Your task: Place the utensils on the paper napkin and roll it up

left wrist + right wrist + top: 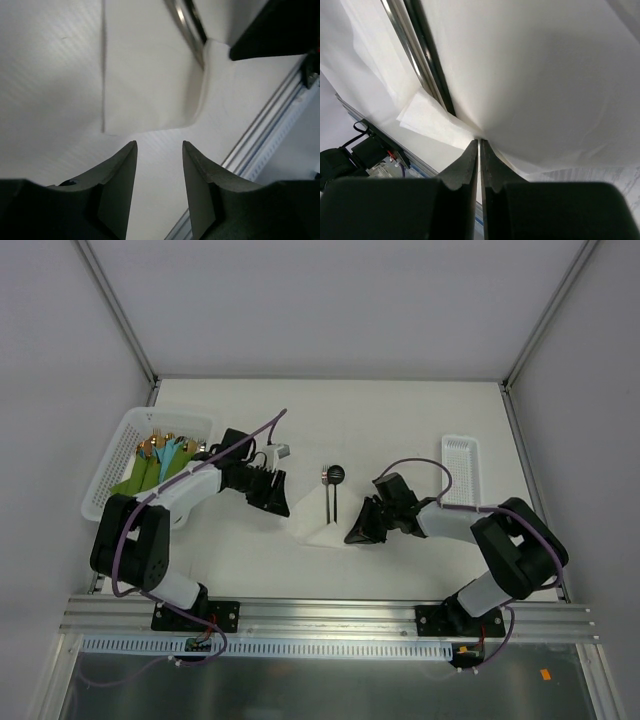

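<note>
Black right pincer (pixel 479 142) is pinched shut on the edge of the thin white paper napkin (pixel 530 75), the left pincer (pixel 159 145) hangs partly open and empty just beside its other edge, and the two slim utensils, one silver and one black, lie on it between them.

white table (pixel 400 410) inside pale grey walls (pixel 330 300).
</note>
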Controlling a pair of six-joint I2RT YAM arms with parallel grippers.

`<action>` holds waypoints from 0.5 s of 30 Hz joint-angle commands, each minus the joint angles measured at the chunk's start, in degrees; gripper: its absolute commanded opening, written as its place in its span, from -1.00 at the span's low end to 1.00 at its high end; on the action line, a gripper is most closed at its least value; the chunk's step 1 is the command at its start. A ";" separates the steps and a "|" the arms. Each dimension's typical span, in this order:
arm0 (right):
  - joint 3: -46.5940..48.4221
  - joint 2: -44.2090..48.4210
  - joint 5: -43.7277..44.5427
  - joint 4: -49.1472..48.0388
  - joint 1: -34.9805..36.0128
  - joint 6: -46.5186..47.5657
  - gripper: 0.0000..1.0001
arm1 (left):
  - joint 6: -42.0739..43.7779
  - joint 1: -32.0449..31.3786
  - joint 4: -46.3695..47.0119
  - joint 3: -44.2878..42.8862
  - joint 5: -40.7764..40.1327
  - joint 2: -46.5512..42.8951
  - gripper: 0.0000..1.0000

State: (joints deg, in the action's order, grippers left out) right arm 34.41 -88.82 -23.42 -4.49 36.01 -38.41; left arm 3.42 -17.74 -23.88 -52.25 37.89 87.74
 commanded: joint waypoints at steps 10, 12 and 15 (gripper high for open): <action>3.03 0.75 1.97 2.82 0.29 1.94 -0.85 | -7.28 -12.32 7.00 -0.05 15.29 -0.92 -0.29; 3.38 0.57 1.80 2.91 0.29 2.11 -0.85 | -8.60 -12.85 8.14 -0.66 15.20 1.27 -0.30; 3.90 0.22 1.54 3.17 0.38 2.38 -0.85 | -9.83 -13.81 8.67 -2.24 15.46 4.00 -0.30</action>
State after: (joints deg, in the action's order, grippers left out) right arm 35.97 -88.55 -22.74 -2.20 36.05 -37.17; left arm -3.62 -30.46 -17.63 -52.90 51.00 89.47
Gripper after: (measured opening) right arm 0.075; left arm 0.349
